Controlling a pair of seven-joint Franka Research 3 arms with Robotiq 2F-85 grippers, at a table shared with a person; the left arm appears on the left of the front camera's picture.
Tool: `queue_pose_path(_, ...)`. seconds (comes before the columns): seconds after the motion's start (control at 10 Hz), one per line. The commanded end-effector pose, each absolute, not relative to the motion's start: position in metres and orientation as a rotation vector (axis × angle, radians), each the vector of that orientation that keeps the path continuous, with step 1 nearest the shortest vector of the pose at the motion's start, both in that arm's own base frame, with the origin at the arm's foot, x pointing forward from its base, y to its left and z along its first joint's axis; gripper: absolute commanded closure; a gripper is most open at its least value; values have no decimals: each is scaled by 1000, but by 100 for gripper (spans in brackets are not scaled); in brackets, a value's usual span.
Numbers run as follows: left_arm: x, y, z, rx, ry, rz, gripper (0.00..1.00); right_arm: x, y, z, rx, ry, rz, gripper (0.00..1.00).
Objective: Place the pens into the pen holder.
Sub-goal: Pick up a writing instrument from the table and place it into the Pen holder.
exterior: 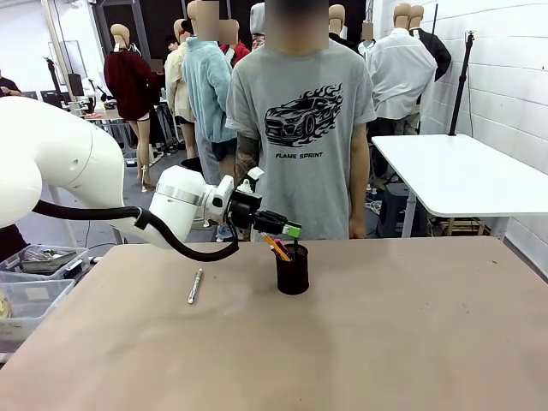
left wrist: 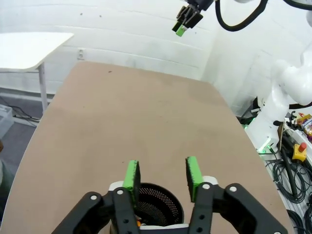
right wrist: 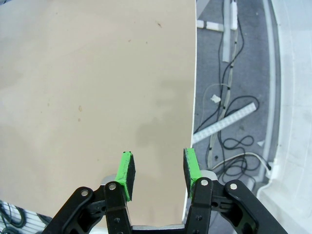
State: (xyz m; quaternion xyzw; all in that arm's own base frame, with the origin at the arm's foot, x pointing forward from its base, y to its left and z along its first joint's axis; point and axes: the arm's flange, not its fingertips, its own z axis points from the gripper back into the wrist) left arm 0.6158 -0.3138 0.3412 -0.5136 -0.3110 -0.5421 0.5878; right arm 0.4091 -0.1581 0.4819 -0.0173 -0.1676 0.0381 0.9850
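The black mesh pen holder stands near the middle of the brown table. An orange pencil, a reddish pen and a dark pen stick out of it. A white/silver pen lies flat on the table to its left. My left gripper hovers just above the holder, open and holding nothing. In the left wrist view this gripper stands open right over the holder's mouth. My right gripper is open and holds nothing, high over the table's edge; the left wrist view also shows the right gripper, far off.
A person in a grey T-shirt stands at the far side, arms down. A white table stands at the back right. Plastic bins sit off the left edge. Cables lie on the floor beside the table.
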Motion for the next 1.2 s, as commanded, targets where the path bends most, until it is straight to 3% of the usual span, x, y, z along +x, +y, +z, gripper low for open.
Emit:
queue_pose_path(0.0,615,-306,347,-1166,-760,-1287,20,409,-158,482,-49,-325,78,48)
queue_pose_path(0.2,601,-288,383,-1125,-847,-1283,20,409,-158,482,-49,-325,78,48)
queue_pose_path(0.5,565,-206,466,-821,-828,-1184,20,409,-158,482,-49,-325,78,48)
queue_pose_path(0.8,537,-169,517,-456,-555,-921,20,409,-158,482,-49,-325,78,48)
queue_pose_path(1.1,547,-161,505,-272,-309,-639,20,409,-158,482,-49,-325,78,48)
